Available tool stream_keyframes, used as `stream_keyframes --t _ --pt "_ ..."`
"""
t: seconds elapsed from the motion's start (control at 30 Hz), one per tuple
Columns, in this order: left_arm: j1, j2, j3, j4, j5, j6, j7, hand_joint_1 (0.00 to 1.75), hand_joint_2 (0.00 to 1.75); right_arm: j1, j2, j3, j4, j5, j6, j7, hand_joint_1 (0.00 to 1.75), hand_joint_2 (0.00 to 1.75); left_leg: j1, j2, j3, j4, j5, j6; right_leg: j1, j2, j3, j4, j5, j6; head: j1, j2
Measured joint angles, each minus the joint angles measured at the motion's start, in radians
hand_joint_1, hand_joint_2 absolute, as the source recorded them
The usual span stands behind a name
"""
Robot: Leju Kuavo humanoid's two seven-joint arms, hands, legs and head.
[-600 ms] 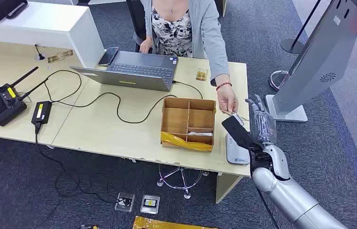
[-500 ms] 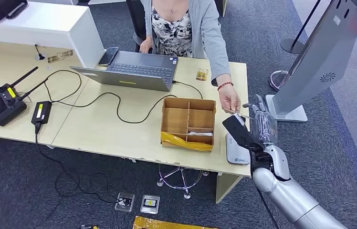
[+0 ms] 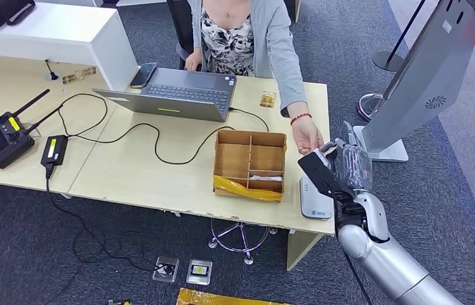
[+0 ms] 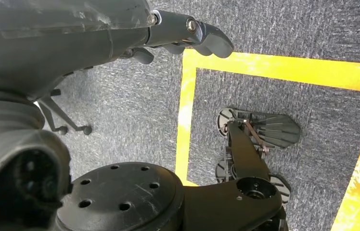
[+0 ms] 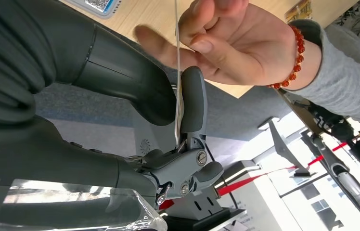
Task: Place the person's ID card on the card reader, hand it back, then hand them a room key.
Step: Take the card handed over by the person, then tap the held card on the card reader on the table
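Head view: the right hand (image 3: 347, 166) is raised just past the table's (image 3: 159, 178) right end, meeting the person's hand (image 3: 307, 138), which reaches across from behind the laptop (image 3: 178, 95). A small pale card (image 3: 321, 150) sits where the two hands meet. The white card reader (image 3: 314, 200) lies on the table directly below, beside the wooden divided box (image 3: 250, 164), whose near compartment holds something pale, too small to name.

Left wrist view: the left hand (image 4: 168, 36) hangs over grey carpet marked with yellow tape (image 4: 186, 106). Its fingers are loosely curled and apart, and it holds nothing.

Right wrist view: the ID card (image 5: 177, 91) is seen edge-on as a thin pale line. Its lower part lies between the robot's thick thumb (image 5: 192, 103) and a darker finger behind it, while the person's fingertips (image 5: 202, 43) pinch its upper part. So the right hand's digits are narrow around the card, though whether they are already pressing firmly cannot be told.

Judgement: with both parties on the card, this looks like a handover. Which way it is passing cannot be read from these frames. If the robot is receiving, it needs a secure pinch, then the person's release, then a short descent to lay the card flat on the reader. If it is returning the card, it should loosen only once the person's grip is sure, and the room key comes next.
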Motion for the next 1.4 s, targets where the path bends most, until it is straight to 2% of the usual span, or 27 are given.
stream_keyframes --t 0.47,1.17,1.4 --pt "0.000 0.000 0.000 0.000 0.009 0.005 0.001 0.00 0.00 0.008 0.002 -0.006 0.004 0.000 0.000 -0.011 1.75 1.75 0.000 0.000 0.000 0.000 0.000 0.000 0.000 0.000 0.000 0.000 0.000 0.000 0.000 0.000" --pt "0.000 0.000 0.000 0.001 0.046 0.003 0.018 0.00 0.00 0.076 0.003 0.024 0.121 -0.078 -0.011 -0.034 1.75 1.75 0.000 0.000 0.000 0.000 0.000 0.000 0.000 0.001 0.000 0.000 0.000 0.000 0.000 0.000" --pt "0.000 0.000 0.000 0.001 0.058 0.006 0.021 0.00 0.00 0.101 0.003 0.048 0.144 -0.079 -0.001 -0.019 1.75 1.75 0.000 0.000 0.000 0.000 0.000 0.000 0.000 0.001 0.000 0.000 0.000 0.000 0.000 0.000"
